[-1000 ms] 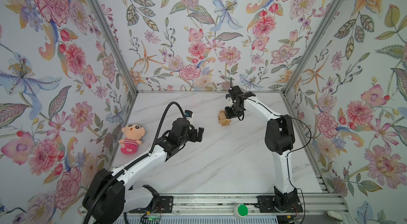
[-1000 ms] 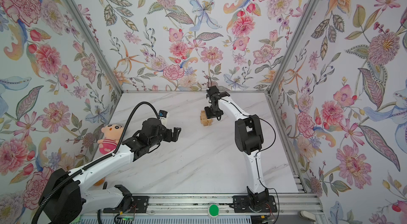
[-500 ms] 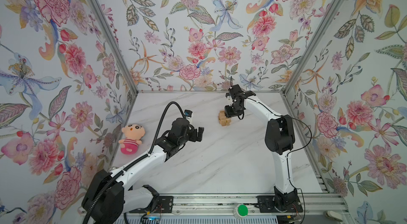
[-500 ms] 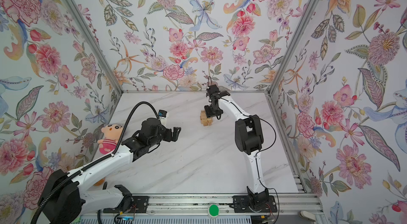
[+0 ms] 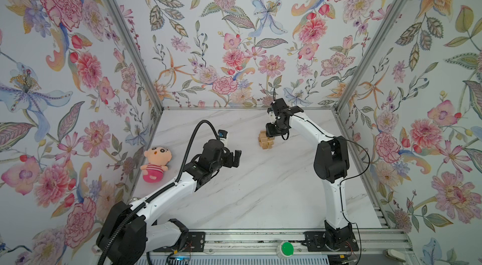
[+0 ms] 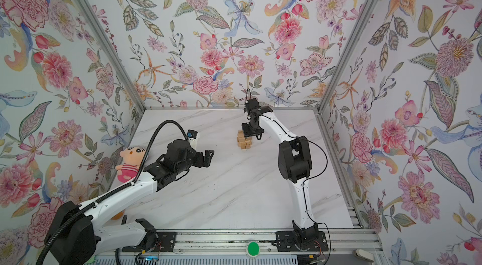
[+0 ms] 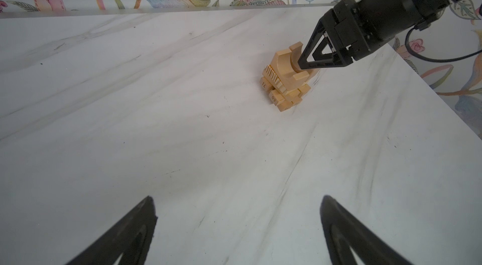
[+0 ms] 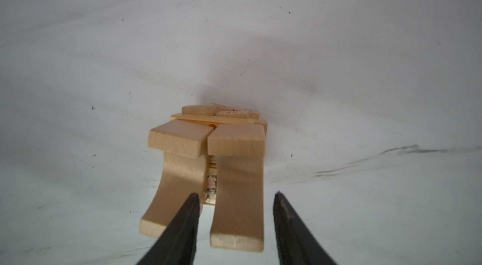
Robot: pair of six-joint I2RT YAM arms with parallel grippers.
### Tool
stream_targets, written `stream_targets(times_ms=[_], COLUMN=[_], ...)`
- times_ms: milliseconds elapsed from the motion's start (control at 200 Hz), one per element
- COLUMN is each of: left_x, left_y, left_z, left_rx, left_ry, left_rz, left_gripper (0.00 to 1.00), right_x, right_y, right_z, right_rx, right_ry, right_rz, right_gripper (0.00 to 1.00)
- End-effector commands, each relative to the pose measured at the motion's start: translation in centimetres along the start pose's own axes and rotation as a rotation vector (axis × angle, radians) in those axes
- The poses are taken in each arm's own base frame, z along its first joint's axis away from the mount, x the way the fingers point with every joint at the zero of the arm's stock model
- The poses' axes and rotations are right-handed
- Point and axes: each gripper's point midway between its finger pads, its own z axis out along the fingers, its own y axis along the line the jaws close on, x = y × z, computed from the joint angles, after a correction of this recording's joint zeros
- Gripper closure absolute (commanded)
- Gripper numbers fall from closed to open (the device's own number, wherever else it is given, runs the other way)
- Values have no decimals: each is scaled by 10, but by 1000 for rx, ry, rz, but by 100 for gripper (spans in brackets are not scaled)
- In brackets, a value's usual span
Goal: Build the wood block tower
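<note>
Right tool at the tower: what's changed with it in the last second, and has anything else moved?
It has risen slightly; nothing else has visibly shifted. The right tool still sits atop the tower, jaws loosely straddling a curved top block, one finger clear of it, so it seems released. The left tool stays open and away; the doll is unmoved.

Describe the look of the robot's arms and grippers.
Both the left arm and right arm have white links and bulky black joints. A thick ribbed black hose loops over the left; a thin black cable trails along the right. The left gripper and right gripper are black, with tapered fingers.
</note>
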Motion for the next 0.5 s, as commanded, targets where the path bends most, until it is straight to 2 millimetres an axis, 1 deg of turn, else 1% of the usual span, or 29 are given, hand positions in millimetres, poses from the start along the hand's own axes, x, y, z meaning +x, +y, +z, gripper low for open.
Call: stream_targets(times_ms=[0, 95, 130, 235, 265, 315, 370, 490], left_x=[-11, -14, -15, -16, -15, -16, -15, -15], left_y=[5, 4, 3, 4, 4, 4, 4, 4], left_z=[-5, -6, -6, -8, -8, -9, -9, -10], left_rx=[-12, -10, -9, -11, -10, -10, -10, -10], left_ry=[-29, -35, -37, -41, -41, -44, -44, -45], left_rz=[18, 20, 21, 19, 18, 17, 16, 18], left_gripper=[1, 1, 1, 1, 1, 1, 1, 1], right_x=[-7, -10, -11, -14, -14, -14, -13, -9], right_y=[0, -1, 0, 2, 2, 3, 4, 4], right_z=[-10, -13, -15, -19, -21, -23, -23, -18], right_rx=[-9, -7, -10, -16, -16, -14, -12, 1], right_ry=[-16, -27, -31, -41, -44, -46, -40, -16], right_rz=[12, 18, 18, 30, 34, 42, 44, 51], right_gripper=[50, 45, 41, 20, 12, 4, 0, 1])
